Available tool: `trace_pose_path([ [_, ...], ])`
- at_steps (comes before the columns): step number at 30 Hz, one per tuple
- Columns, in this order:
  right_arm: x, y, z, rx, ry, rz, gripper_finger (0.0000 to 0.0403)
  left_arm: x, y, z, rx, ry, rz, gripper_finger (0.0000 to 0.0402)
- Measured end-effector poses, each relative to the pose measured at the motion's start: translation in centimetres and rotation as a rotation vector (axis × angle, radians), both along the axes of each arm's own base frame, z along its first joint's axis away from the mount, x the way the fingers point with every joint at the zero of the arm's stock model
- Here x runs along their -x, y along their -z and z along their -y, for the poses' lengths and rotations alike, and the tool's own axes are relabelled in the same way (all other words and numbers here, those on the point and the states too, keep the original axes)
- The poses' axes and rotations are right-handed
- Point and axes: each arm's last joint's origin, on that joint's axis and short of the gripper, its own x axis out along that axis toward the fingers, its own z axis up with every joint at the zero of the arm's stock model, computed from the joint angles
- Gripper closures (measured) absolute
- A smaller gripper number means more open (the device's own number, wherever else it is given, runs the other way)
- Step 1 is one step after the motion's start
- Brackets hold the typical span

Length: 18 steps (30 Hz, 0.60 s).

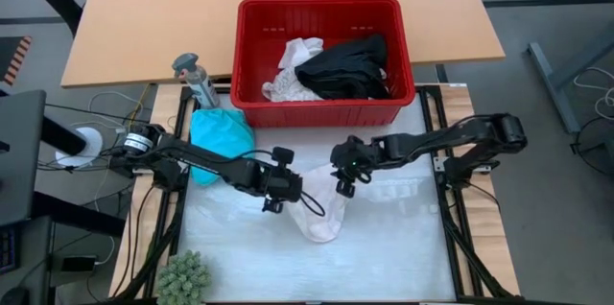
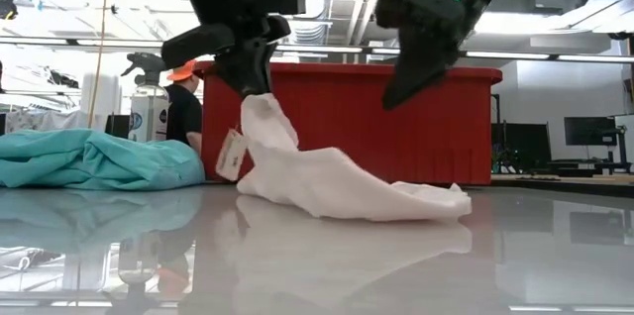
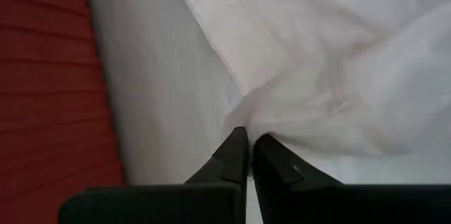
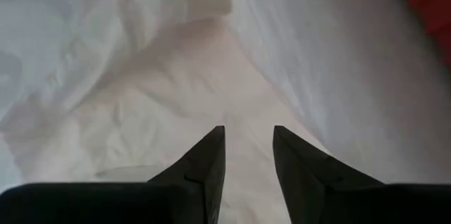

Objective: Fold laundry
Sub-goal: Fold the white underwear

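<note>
one tool [image 2: 260, 85] pinches the white garment [image 2: 342, 188] up.

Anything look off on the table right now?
Nothing damaged or spilled. The white garment hangs lopsided: left gripper pinches one end up while the rest trails on the table. Right gripper hovers open above it.

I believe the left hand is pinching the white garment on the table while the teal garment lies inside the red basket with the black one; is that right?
Not quite. The teal garment lies on the table beside the red basket, not inside it, as the high view shows. The rest holds: the left hand is shut on the white garment, and the black garment is in the basket.
</note>
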Motion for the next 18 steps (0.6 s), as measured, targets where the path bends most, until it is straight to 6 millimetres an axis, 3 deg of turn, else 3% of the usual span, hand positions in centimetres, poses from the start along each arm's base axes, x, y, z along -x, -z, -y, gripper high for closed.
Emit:
trace_pose_path([
  [5, 0.0, 1.0, -0.1, -0.005, 0.005, -0.062, 0.0272, -0.9, -0.4, 0.2, 0.064, 0.064, 0.082, 0.0401],
  [13, 0.2, 0.7, -0.2, -0.023, 0.015, -0.058, 0.0275, -1.6, -0.6, -0.8, 0.113, 0.047, 0.135, 0.0401],
  [18, 0.2, 0.8, -0.8, -0.023, -0.002, -0.062, 0.0275, -2.5, 0.7, -0.9, 0.176, 0.051, 0.132, 0.0401],
])
